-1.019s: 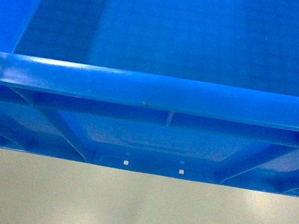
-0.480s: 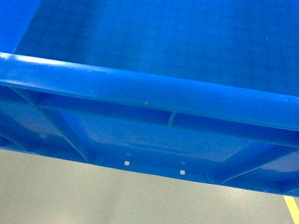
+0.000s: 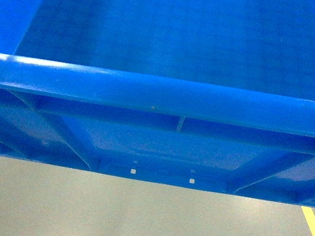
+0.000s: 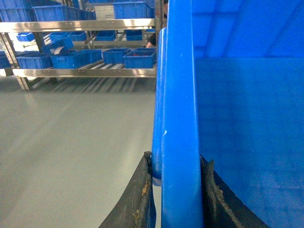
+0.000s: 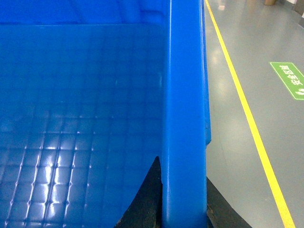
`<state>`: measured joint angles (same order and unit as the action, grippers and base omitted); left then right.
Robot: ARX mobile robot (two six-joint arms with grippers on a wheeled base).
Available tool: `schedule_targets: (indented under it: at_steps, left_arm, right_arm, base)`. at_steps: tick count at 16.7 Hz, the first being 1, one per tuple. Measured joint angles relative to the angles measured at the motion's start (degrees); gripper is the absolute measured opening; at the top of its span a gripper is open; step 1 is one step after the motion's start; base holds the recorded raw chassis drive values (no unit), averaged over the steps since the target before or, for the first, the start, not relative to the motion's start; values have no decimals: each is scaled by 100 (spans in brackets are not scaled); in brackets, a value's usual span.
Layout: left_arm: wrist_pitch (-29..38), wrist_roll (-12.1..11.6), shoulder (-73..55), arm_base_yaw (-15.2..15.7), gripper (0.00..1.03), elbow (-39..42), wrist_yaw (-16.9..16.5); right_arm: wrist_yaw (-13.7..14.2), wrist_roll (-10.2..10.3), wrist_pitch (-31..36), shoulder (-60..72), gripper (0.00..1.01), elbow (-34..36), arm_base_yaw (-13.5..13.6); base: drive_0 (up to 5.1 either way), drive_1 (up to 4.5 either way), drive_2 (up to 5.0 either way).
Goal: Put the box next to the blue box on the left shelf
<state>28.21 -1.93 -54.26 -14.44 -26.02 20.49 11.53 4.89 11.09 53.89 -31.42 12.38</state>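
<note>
1. My left gripper (image 4: 178, 190) pinches the box (image 3: 176, 37) by its left rim, one dark finger (image 4: 137, 199) on each side of the wall.
2. My right gripper (image 5: 183, 199) clamps the opposite rim the same way.
3. The box hangs between both arms above the grey floor (image 3: 129, 221), filling the head view.
4. A yellow floor line (image 5: 247, 114) runs just right of it.
5. Shelves (image 4: 85, 72) holding blue crates (image 4: 137, 58) stand well off to the left.

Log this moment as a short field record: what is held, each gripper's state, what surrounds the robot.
held object: box, empty inside, carried off the floor
left gripper: shut on the box's left rim
right gripper: shut on the box's right rim
floor: grey, with a yellow line on the right
shelf: metal rack far off to the left, holding other blue crates
placement: not yet done
</note>
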Motion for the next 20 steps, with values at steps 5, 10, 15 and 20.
schedule_targets:
  at_steps: [5,10,15,20]
  left_arm:
    - [-15,-2,-2,2,18,0,0]
    - [-33,-2,-2,2,18,0,9]
    - [-9,-2,-2,2,18,0,11]
    - [-7,-4,-4,2,18,0,7]
  right_arm:
    - [-2,9,-9,37,8,0,0]
    - [-2,2,-7,37,8,0,2]
    - [-4,2,9,35,8,0,2]
    - [-2,4,7,37,8,0,2]
  base:
    - [-11,383,-405]
    - [-15,382,-412]
    - [-45,352,-442]
    - [6,403,-391]
